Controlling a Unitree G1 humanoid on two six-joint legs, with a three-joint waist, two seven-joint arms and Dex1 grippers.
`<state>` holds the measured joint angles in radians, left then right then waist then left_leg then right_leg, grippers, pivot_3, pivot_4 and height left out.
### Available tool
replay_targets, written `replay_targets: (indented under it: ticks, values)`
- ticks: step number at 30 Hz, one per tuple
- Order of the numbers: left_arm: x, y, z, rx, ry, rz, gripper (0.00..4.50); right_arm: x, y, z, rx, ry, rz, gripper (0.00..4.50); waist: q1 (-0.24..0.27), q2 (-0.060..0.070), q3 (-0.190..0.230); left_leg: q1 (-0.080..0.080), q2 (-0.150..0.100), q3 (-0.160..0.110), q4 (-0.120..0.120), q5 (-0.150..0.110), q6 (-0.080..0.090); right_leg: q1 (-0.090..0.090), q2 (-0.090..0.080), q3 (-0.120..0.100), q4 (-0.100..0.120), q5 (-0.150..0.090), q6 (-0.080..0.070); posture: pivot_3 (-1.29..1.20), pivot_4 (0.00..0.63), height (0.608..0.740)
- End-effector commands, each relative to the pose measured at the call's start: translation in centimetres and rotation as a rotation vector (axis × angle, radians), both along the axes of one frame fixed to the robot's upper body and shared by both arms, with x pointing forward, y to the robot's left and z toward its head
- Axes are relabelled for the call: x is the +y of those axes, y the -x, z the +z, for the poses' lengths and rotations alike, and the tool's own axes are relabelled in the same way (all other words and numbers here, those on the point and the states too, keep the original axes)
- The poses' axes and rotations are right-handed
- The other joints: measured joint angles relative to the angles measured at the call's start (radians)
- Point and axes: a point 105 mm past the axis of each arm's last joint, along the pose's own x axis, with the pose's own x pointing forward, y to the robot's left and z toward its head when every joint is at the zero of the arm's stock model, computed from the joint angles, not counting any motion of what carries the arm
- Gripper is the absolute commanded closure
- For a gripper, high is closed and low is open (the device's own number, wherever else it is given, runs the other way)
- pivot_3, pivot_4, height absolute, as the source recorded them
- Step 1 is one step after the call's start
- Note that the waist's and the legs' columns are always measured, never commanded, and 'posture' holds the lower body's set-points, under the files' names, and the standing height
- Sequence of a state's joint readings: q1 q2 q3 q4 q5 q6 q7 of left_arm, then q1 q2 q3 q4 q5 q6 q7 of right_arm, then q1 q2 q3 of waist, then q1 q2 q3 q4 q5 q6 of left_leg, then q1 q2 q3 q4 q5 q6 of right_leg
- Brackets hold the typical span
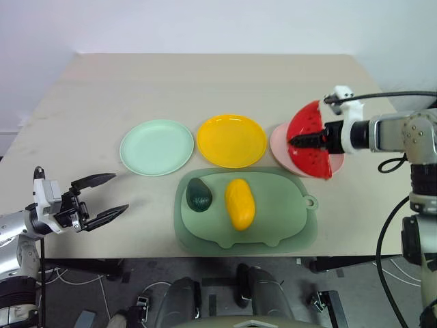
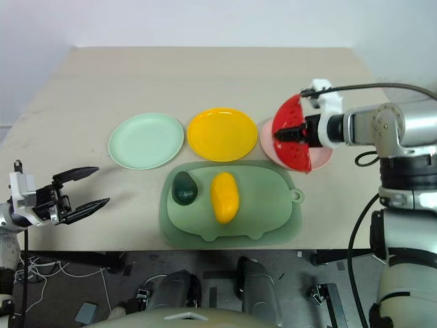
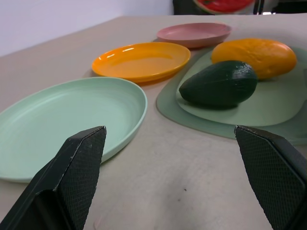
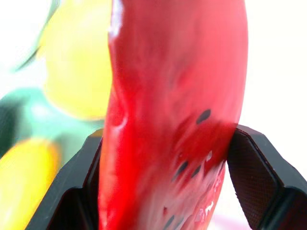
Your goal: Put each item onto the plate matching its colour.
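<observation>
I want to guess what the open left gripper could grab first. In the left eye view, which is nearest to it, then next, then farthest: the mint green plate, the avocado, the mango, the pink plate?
From the left gripper:
1. Mint green plate, just beyond it.
2. Avocado, on the pig-shaped board's left end.
3. Mango, mid-board.
4. Pink plate, far right, under the held watermelon wedge.
</observation>
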<state>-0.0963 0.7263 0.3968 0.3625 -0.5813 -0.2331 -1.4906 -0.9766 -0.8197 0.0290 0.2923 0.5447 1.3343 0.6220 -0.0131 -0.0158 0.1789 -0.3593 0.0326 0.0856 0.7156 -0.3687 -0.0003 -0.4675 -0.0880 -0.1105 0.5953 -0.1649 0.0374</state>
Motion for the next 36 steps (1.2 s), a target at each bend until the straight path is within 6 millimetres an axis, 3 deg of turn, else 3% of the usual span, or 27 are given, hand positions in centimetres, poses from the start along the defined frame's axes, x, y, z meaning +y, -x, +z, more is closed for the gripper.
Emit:
replay_targets:
  ticks: [1, 5, 11, 15, 16, 20, 28, 32, 36]
  values:
    - [0.0, -0.3, 0.5, -0.032, -0.004, 0.005, 0.00, -3.1, -2.5, -0.3, -0.052, 0.065, -0.141, 1.44, -0.001, 0.000, 0.000, 0.000, 0.000, 0.000, 0.000, 0.000, 0.000, 0.000, 0.000, 0.000, 0.000, 0.000, 0.000, 0.00, 0.150, 0.733]
    - [-0.1, -0.4, 0.5, -0.032, -0.002, 0.004, 0.00, -4.3, -4.1, -1.6, -0.045, 0.067, -0.210, 1.44, -0.004, 0.002, 0.001, 0.000, 0.000, 0.002, 0.000, 0.000, 0.000, -0.001, -0.001, 0.000, 0.000, 0.000, 0.000, 0.00, 0.150, 0.733]
    - [-0.1, -0.4, 0.4, -0.034, -0.003, 0.008, 0.00, -4.2, -4.8, -2.9, -0.021, 0.060, -0.196, 1.44, -0.007, 0.003, 0.002, -0.001, 0.000, 0.002, 0.000, 0.000, 0.000, -0.001, 0.000, 0.000, 0.000, 0.000, 0.000, 0.00, 0.150, 0.733]
    - [0.0, -0.4, 0.5, -0.037, -0.005, 0.012, 0.00, -3.3, -4.8, -2.2, -0.055, 0.112, -0.083, 0.12, -0.007, 0.006, 0.003, -0.001, 0.001, 0.002, 0.000, 0.000, 0.000, -0.001, 0.000, 0.000, 0.000, 0.000, 0.000, 0.00, 0.150, 0.733]
    - [-0.1, -0.4, 0.5, -0.038, -0.005, 0.012, 0.00, -3.3, -4.7, -2.0, -0.057, 0.131, -0.062, 0.05, -0.007, 0.006, 0.003, -0.001, 0.001, 0.002, 0.000, 0.000, 0.000, -0.001, 0.000, 0.000, 0.000, 0.000, 0.000, 0.00, 0.150, 0.733]
    - [0.0, -0.3, 0.6, -0.043, -0.010, 0.013, 0.00, -4.0, -3.7, 0.5, -0.092, 0.175, 0.003, 0.05, -0.003, 0.009, 0.005, -0.001, 0.001, 0.001, 0.000, 0.000, 0.000, -0.001, -0.001, 0.000, 0.000, 0.000, 0.000, 0.00, 0.150, 0.733]
    - [0.2, -0.1, 0.7, -0.040, -0.022, 0.013, 0.00, -6.1, -0.2, 8.2, -0.211, 0.272, 0.058, 0.05, -0.002, 0.012, 0.007, -0.011, 0.000, 0.001, 0.002, 0.000, 0.000, -0.011, -0.001, 0.000, 0.002, 0.000, 0.000, 0.00, 0.150, 0.733]
    - [0.3, -0.1, 0.8, -0.042, -0.025, 0.013, 0.00, -3.8, 2.0, 10.4, -0.212, 0.187, 0.111, 0.05, -0.008, 0.013, 0.007, -0.012, 0.001, 0.001, 0.002, 0.000, 0.000, -0.012, 0.000, 0.000, 0.002, 0.000, 0.000, 0.00, 0.150, 0.733]
    - [0.3, -0.1, 1.0, -0.046, -0.022, 0.004, 0.00, 0.6, 4.7, 9.3, -0.126, 0.104, 0.243, 0.05, -0.004, 0.013, 0.007, -0.012, 0.002, -0.001, 0.002, 0.000, -0.001, -0.013, 0.000, 0.000, 0.002, 0.001, 0.000, 0.00, 0.150, 0.733]
